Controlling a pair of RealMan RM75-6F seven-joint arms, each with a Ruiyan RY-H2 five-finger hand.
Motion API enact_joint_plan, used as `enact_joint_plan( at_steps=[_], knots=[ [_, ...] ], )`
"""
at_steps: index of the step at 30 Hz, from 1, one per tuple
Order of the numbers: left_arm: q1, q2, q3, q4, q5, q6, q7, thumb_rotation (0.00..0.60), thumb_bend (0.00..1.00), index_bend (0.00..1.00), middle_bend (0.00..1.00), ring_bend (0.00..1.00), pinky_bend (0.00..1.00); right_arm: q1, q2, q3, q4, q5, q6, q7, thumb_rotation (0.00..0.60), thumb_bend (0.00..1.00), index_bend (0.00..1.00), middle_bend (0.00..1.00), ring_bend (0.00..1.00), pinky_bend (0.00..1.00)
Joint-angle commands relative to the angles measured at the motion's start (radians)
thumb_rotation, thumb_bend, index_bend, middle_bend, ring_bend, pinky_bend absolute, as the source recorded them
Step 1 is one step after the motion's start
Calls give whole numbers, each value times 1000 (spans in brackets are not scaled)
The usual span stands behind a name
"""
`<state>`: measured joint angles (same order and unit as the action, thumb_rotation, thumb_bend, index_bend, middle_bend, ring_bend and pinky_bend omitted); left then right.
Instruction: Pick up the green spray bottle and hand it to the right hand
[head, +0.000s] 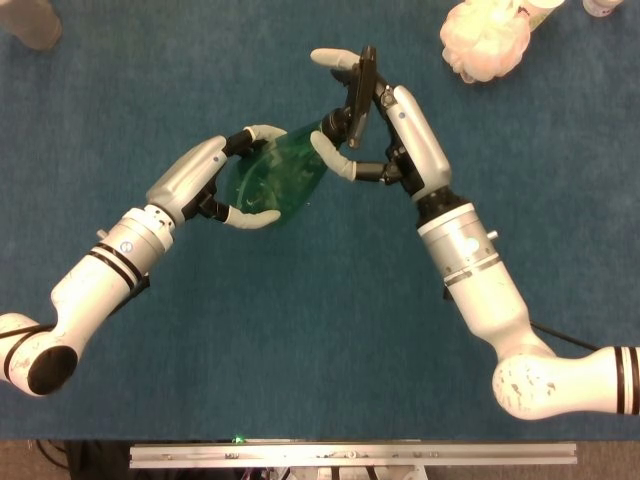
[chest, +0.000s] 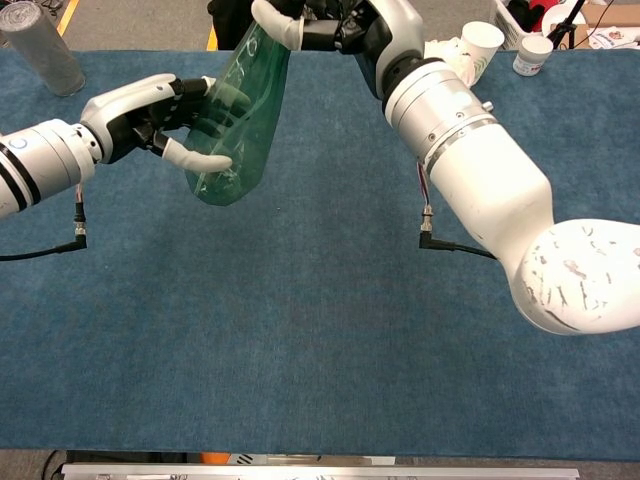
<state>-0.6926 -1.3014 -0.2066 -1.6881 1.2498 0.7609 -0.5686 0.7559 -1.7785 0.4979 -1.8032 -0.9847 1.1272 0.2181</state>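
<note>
Head view: green spray bottle (head: 275, 180) is off the blue table (head: 300, 350), held between both hands, fat end toward the left arm, neck and black trigger head (head: 360, 85) toward the right arm. Left hand (head: 215, 185) grips the bottle's wide body, fingers wrapped over the top side, thumb under the lower side. Right hand (head: 385, 135) is at the bottle's neck: one finger curled against the shoulder of the bottle, others up around the trigger head, touching it. A fluffy pale bath sponge (head: 485, 38) sits well away from the bottle, beyond the right hand at the top edge. Chest view: bottle (chest: 235, 125) hangs tilted, base low and toward the left hand (chest: 165, 120), neck up at the frame top. Left hand's fingers are closed on the lower body. Right hand (chest: 335, 25) is partly cut off by the frame edge; it looks closed on the neck, but how firm that hold is I can't tell. A paper cup (chest: 480, 45) stands beyond the right forearm, far from the bottle.
</note>
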Motion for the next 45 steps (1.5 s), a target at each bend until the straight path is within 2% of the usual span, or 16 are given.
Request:
enact_joint_plan(
  at_steps=[1, 19, 26, 37, 42, 45],
  knots=[
    [0, 0, 0, 1, 1, -1, -1, 600, 223, 323, 250, 205, 491, 0, 0, 1, 0, 0, 0, 1, 600, 405, 300, 185, 69, 48],
    [-2, -3, 3, 8, 9, -2, -11, 600, 222, 271, 219, 203, 491, 0, -1, 7, 2, 3, -3, 3, 600, 405, 300, 192, 73, 48],
    [-3, -2, 6, 14, 17, -8, -20, 600, 222, 242, 178, 156, 468, 2, -3, 7, 7, 5, -6, 4, 600, 405, 300, 192, 74, 48],
    [-3, -1, 9, 17, 24, -8, -29, 600, 222, 232, 173, 155, 467, 3, -5, 10, 11, 4, -8, 9, 600, 406, 300, 192, 74, 48],
    [-7, 0, 10, 21, 28, -16, -38, 600, 222, 203, 159, 147, 449, 4, -5, 10, 12, 3, -9, 6, 600, 406, 300, 192, 74, 48],
    [-10, 5, 13, 21, 37, -25, -48, 600, 222, 160, 121, 92, 396, 4, -4, 10, 14, 4, -8, 6, 600, 405, 300, 192, 74, 49]
  ],
)
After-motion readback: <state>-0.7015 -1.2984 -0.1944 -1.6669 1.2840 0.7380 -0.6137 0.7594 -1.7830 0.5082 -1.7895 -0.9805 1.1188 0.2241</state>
